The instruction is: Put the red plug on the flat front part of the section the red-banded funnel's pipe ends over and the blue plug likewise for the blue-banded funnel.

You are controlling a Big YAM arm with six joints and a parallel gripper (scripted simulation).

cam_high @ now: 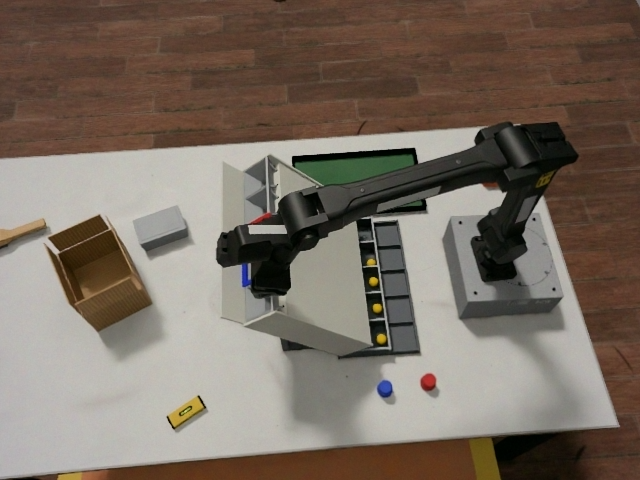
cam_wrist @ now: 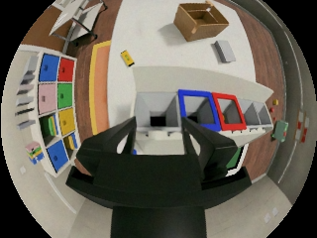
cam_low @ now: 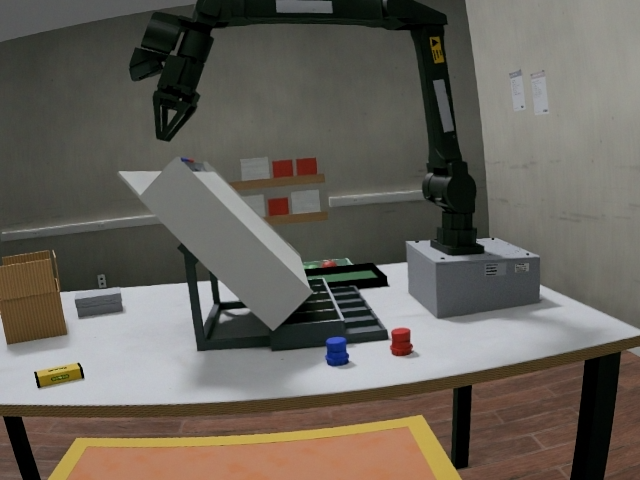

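My gripper [cam_high: 266, 292] [cam_low: 166, 136] [cam_wrist: 158, 120] is open and empty. It hangs above the top of the sloped white cover [cam_high: 320, 279] [cam_low: 227, 237], over a plain funnel [cam_wrist: 158, 114] at the near end of the row. The blue-banded funnel [cam_high: 244, 274] [cam_wrist: 198, 109] is right beside that funnel, and the red-banded funnel [cam_high: 263, 217] [cam_wrist: 229, 111] comes after it. Several yellow marbles [cam_high: 373, 281] lie in the sections at the cover's foot, one per section; the far section has none. The flat front parts [cam_high: 392, 284] [cam_low: 356, 310] are bare. The blue plug [cam_high: 384, 388] [cam_low: 336, 350] and red plug [cam_high: 428, 381] [cam_low: 401, 341] stand on the table in front.
A green tray [cam_high: 351, 167] [cam_low: 351, 275] lies behind the sections. A cardboard box [cam_high: 98, 271] [cam_low: 31, 294], a grey block [cam_high: 160, 226] [cam_low: 98, 302] and a yellow level [cam_high: 186, 411] [cam_low: 58, 374] are on the left. The arm's grey base [cam_high: 465, 258] [cam_low: 470, 281] stands on the right.
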